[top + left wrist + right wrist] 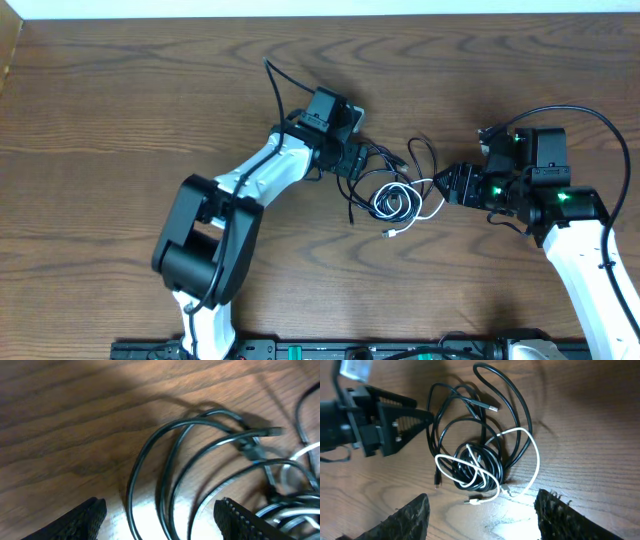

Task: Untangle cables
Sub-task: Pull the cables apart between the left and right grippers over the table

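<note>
Overhead, first: shows the long thin black cable (418, 145) and the shorter thin white cable (386, 204) heaped in one small knot near the middle of the dark wood-grain bench (120, 90), white coiled through black. Finds the left end effector (356, 162) at the knot's left edge and the right end effector (452, 184) just beside its right edge. Facing each other across it, probably so as to draw the two cords opposite ways.

Next, from the left wrist: looks down between widely spread ribbed fingers (85, 517), clamping nothing. Puts several black loops inside that gap, low and close, likely lined up for a pinch on one strand; cannot tell whether touching.

Lastly, from the right wrist: hangs above the knot, likewise spread wide and empty. Frames the tight black coil, the white loop threaded over it, and a white plug end (472, 501) low between the fingertips. Suggests a reach for the white cord, leaving black to the other side. Not yet any separation.
</note>
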You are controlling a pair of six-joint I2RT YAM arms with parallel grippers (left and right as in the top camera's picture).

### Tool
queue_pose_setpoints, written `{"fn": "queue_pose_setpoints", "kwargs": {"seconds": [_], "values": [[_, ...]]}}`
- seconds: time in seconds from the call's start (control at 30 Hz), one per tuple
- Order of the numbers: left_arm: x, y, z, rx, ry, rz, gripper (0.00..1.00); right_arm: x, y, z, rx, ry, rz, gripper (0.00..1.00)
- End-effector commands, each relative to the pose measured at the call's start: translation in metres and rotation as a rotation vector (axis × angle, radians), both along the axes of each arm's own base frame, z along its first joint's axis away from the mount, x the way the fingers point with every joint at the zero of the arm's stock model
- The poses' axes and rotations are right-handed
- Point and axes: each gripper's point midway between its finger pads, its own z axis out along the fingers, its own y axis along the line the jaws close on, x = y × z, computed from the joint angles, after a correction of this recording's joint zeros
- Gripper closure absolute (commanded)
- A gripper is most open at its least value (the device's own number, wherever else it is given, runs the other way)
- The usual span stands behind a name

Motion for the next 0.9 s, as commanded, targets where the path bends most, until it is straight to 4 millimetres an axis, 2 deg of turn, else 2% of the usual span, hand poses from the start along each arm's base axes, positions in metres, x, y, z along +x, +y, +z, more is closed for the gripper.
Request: {"fn": "queue_pose_setpoints", "kwargs": {"seconds": [0.0,0.3,0.5,0.57,0.67,0.77,0.87], "values": [[0.007,-0.002,-0.012,0.025,-0.016,-0.017,0.26,-0.002,0.003,-0.002,0.003,-0.003,0.018,0.36],[0.021,-0.014,-0.015,-0.001,-0.086,-0.035,0.26,-0.002,0.012,-0.001,-0.007,-0.017,0.047,0.35],[0.006,-0.025,-0.044,0.031,-0.04,-0.089,0.26,-0.004,0.018,-0.003,-0.039,-0.022,0.07,0.35],[0.002,-0.026,-0.054,0.05,-0.03,-0.1,0.34,-0.004,0.02,-0.003,-0.04,-0.024,0.078,0.35],[0.0,-0.02,-0.066,0.103,-0.023,-0.09,0.61,-0.004,0.023,-0.003,-0.039,-0.03,0.087,0.35],[-0.001,-0.01,-0.073,0.157,-0.016,-0.074,0.72,-0.005,0.025,-0.002,-0.039,-0.031,0.095,0.35],[0.0,0.0,-0.075,0.209,-0.021,-0.054,0.92,-0.005,0.023,-0.004,-0.051,-0.03,0.088,0.35]]}}
